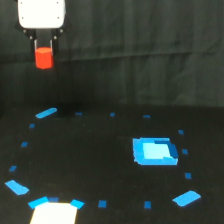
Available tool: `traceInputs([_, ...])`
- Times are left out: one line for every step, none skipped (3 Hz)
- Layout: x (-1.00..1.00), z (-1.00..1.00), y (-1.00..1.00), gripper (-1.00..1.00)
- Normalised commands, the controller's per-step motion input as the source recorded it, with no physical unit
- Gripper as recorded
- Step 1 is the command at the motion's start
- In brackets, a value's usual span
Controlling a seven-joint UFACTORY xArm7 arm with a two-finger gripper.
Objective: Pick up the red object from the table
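While clamped between two dark fingers at the exterior view's upper left, hangs well above the desk [100, 150]: the red object [44, 58], a stubby red-orange block, upright, its upper end hidden between the fingers and its lower part showing below them. Directly over it, the end effector [44, 46], narrowed onto the block, with a white housing above reaching the frame's top edge. Against a dark pleated curtain [150, 50] as backdrop. Lower down on the left, lying flat on the black surface: a tilted blue tape strip [46, 113], a few tiny blue marks below it, then a larger blue tape piece [17, 188] near the left edge. At the bottom edge, a bright white patch [54, 214] with blue tape at its upper corners, cut off by the frame. Toward the middle, small blue marks dotted in a loose ring, well apart from one another. Right of centre, a large blue square patch [155, 151], glaring pale in its middle, lying flat inside that ring. Farther right, more small blue marks in a column near the patch, and near the bottom right a slanted blue tape piece [186, 198].
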Motion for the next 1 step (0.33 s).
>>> traceInputs([0.03,0.35,-0.11,-1.0])
